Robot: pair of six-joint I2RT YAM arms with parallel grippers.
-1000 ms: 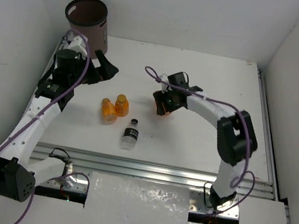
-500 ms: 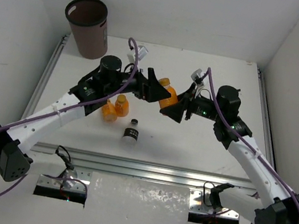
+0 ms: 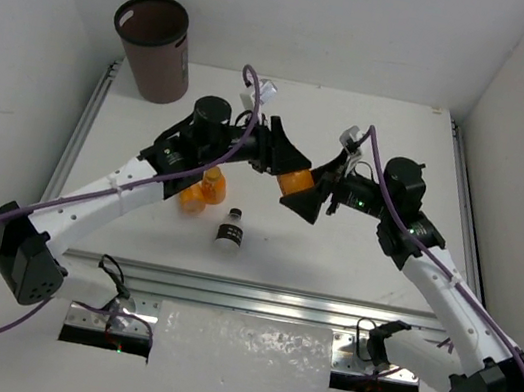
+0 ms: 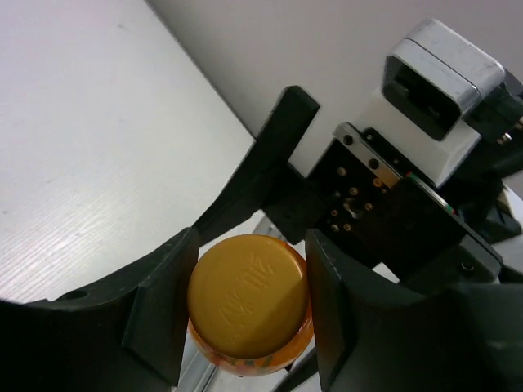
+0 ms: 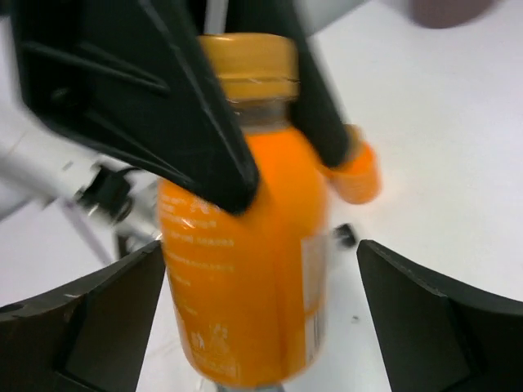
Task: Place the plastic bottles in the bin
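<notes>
Mid-air over the counter (image 3: pixel 362 264), centre of the top view: one orange bottle (image 5: pixel 245 269) sits between both arms. Left tool (image 4: pixel 248 306) is clamped narrow on it just under the yellow-orange cap, one finger on each side, touching. Right tool (image 5: pixel 260 251) is spread wide, its fingers on either side of the bottle's lower body and clear of it, no contact visible. Bottle reads roughly upright in the right wrist view, cap toward the left tool.

On the counter: two more orange bottles (image 3: pixel 200 188) close together, just left of the handover point and under the left arm. A clear bottle with black cap (image 3: pixel 230 230) lies near them, toward the near edge. The bin (image 3: pixel 154 45) stands upright at the far left corner, well apart from both tools and from every bottle. Bin contents can't be seen from here.
</notes>
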